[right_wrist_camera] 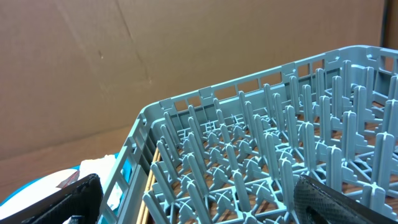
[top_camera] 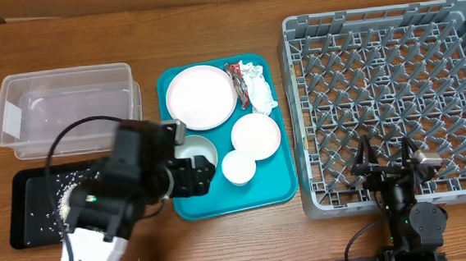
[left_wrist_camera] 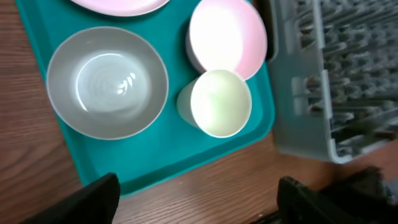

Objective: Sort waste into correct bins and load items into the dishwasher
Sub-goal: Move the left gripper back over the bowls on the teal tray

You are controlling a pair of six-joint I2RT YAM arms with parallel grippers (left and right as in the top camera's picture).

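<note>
A teal tray (top_camera: 270,195) holds a large white plate (top_camera: 201,97), a small pink bowl (top_camera: 255,135), a white cup (top_camera: 239,167), a grey bowl (top_camera: 201,148) and crumpled wrappers (top_camera: 250,83). My left gripper (top_camera: 197,176) is open and empty over the tray's front left, beside the bowl. In the left wrist view the grey bowl (left_wrist_camera: 107,83), cup (left_wrist_camera: 219,102) and pink bowl (left_wrist_camera: 227,37) lie ahead of the open fingers (left_wrist_camera: 199,199). My right gripper (top_camera: 387,161) is open and empty above the front edge of the grey dishwasher rack (top_camera: 320,198), which also shows in the right wrist view (right_wrist_camera: 261,149).
A clear plastic bin (top_camera: 67,109) stands at the back left. A black bin (top_camera: 25,211) with white crumbs sits in front of it, partly under my left arm. Bare wood table lies along the front edge.
</note>
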